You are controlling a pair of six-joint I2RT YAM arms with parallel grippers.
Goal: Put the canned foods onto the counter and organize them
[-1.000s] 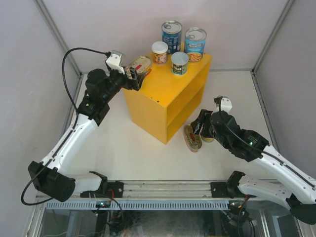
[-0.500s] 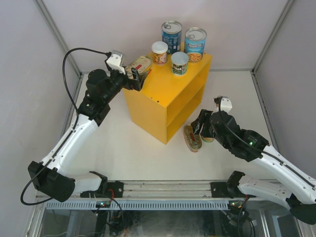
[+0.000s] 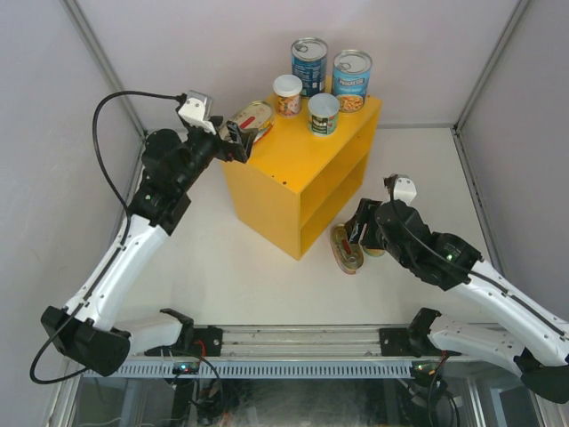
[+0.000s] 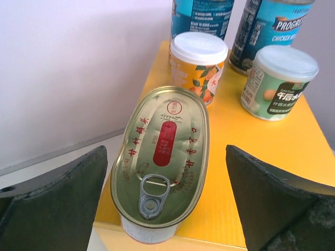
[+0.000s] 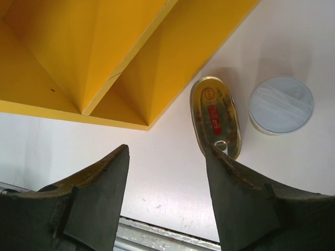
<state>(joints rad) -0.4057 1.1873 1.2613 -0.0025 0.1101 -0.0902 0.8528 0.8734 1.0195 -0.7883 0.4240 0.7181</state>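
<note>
While the yellow counter holds five cans, my left gripper gapes around the oval tin at its corner, untouching; my right gripper, also apart, hangs over the second oval tin on the white surface beside it. Rigid, slick metal, probably light: pinch its narrow sides
</note>
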